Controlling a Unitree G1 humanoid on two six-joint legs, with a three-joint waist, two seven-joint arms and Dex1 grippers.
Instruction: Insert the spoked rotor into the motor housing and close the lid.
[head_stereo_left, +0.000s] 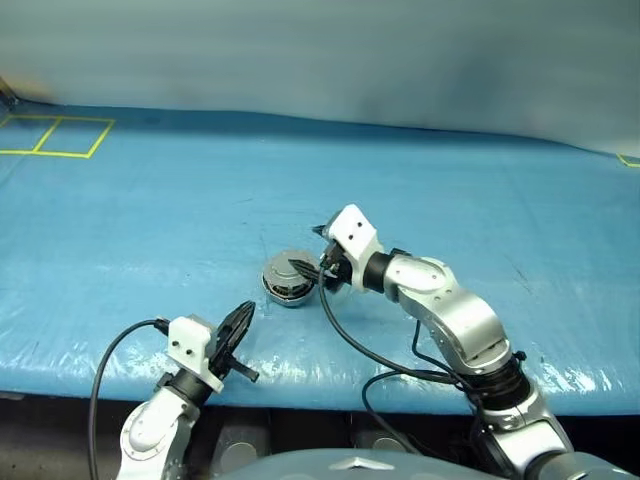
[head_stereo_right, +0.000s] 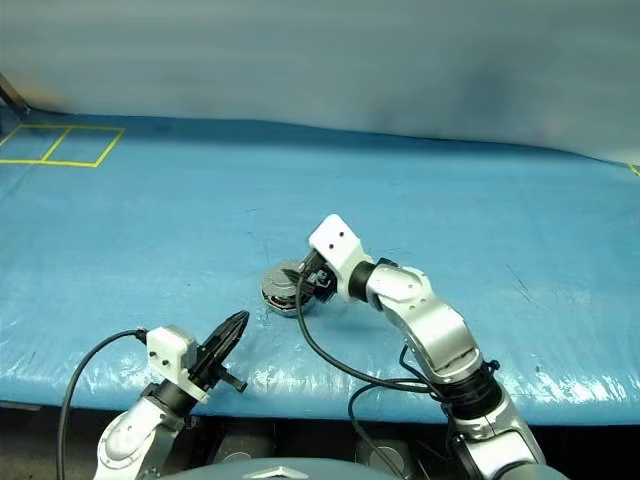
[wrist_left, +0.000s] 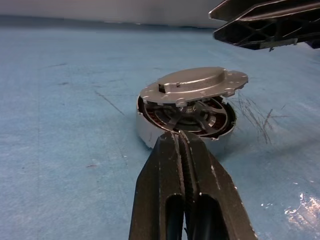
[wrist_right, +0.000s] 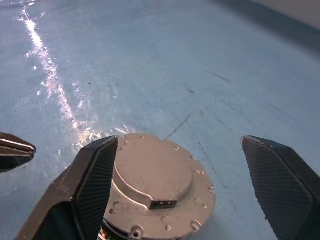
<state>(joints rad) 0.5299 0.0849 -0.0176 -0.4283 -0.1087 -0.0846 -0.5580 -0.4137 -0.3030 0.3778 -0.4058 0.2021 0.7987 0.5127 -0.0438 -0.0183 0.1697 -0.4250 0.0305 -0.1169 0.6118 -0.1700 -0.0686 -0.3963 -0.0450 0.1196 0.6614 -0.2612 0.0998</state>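
Observation:
The motor housing (head_stereo_left: 286, 288) is a round silver cup standing mid-table on the blue mat. The lid (wrist_left: 195, 82) lies on top of it with its grey face up, tilted so that one side is raised. Through that gap the spoked rotor (wrist_left: 200, 116) shows inside the housing. My right gripper (wrist_right: 179, 141) is open, hovering just above the lid with one finger on each side, holding nothing. My left gripper (head_stereo_left: 238, 325) is shut and empty, near the table's front edge, pointing at the housing from a short way off.
Yellow tape squares (head_stereo_left: 55, 135) mark the mat at the far back left. The mat's front edge (head_stereo_left: 300, 378) runs just behind my left gripper. A black cable (head_stereo_left: 350, 340) loops from my right wrist over the mat near the housing.

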